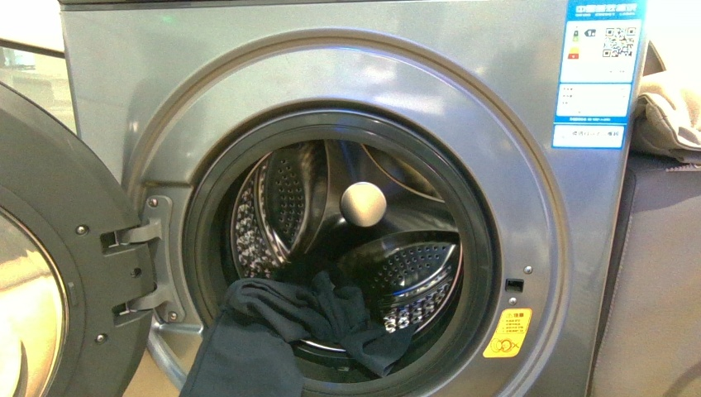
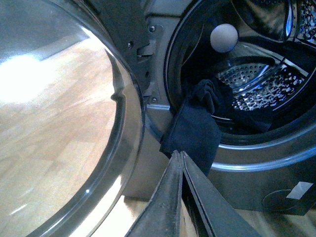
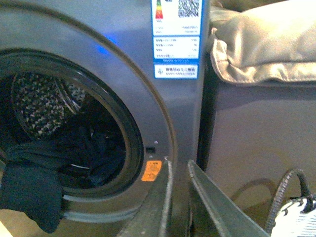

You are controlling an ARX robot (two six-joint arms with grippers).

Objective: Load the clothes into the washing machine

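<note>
The silver-grey washing machine fills the front view with its porthole open and the perforated drum showing. The dark navy clothes lie partly in the drum, and one end hangs out over the lower rim. In the left wrist view the clothes droop over the rim just beyond my left gripper, which is shut with nothing in it. In the right wrist view the clothes hang at the porthole, and my right gripper stands open near the orange sticker, apart from the fabric.
The washer door is swung open on the left, its glass close beside my left gripper. A beige cloth lies on a grey unit right of the washer. A cable shows by the right gripper.
</note>
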